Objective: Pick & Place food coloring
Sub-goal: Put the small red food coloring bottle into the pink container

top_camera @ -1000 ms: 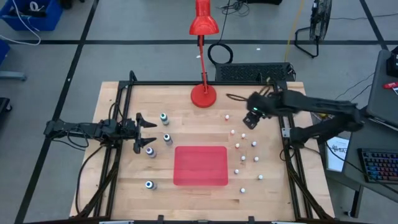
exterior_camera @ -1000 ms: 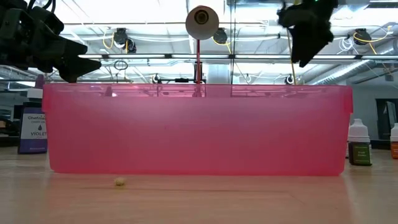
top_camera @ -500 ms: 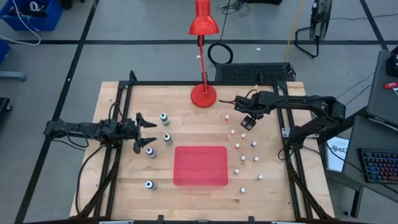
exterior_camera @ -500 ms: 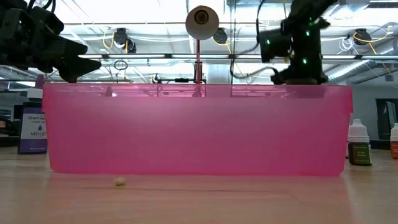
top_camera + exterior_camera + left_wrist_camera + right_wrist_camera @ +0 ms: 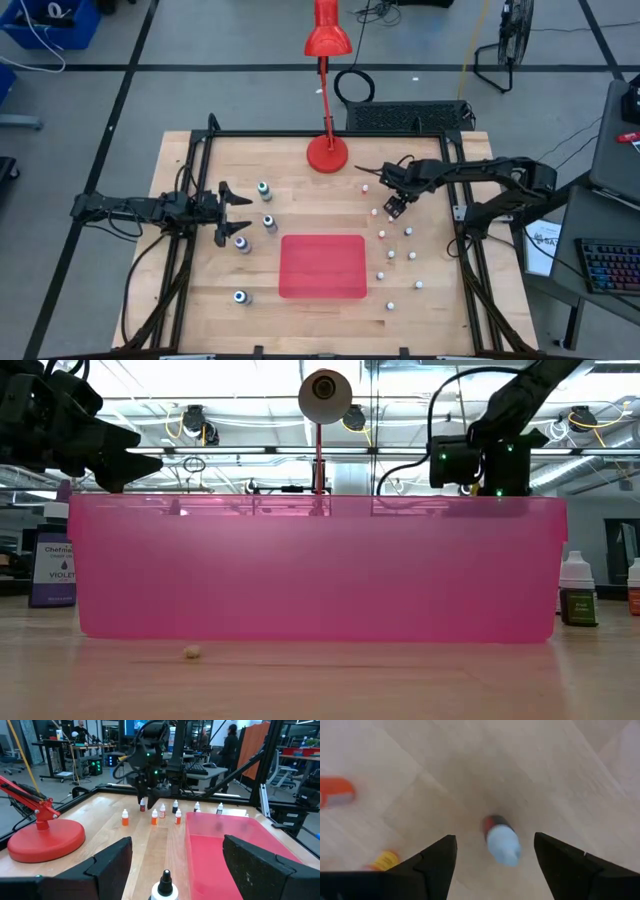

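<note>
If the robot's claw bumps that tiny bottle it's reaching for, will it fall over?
Probably. The dropper bottle under the open right gripper stands tall and narrow on the smooth wooden table, so a sideways nudge could tip it. It looks round, so it might then roll. Being tiny, it is likely light.

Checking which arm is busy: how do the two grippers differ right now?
The right gripper points down over a white-capped bottle among the bottles right of the red tray; the left gripper lies level near the left bottles, none between its jaws. Both have open jaws, holding nothing.
</note>
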You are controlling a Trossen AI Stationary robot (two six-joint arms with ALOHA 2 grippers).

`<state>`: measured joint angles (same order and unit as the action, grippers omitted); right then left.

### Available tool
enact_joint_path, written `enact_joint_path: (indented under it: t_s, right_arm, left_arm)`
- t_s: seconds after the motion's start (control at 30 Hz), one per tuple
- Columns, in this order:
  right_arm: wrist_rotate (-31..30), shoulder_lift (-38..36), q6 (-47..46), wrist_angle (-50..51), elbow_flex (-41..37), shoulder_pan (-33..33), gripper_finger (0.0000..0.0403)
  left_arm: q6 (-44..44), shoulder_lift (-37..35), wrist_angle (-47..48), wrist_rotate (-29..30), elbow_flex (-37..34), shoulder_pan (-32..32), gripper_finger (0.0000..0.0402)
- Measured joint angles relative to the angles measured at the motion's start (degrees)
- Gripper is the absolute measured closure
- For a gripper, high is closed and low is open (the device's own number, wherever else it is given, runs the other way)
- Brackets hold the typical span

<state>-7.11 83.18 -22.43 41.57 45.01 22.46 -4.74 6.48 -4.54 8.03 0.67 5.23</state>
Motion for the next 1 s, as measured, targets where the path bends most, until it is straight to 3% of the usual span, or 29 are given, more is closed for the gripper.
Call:
enact_joint_path:
  t_s: [0.87,1.0]
  right_arm:
    - [-0.20,0.00,1.54,-5.36,-2.64,0.00,0.0150]
    - [-0.25,0.00,2.16,-5.50,-2.64,0.00,0.0166]
  left_arm:
    - [0.00,-0.02,0.00,0.00,0.00,0.00,0.0096]
    - [0.00,0.00,0.00,0.00,0.00,0.00,0.0096]
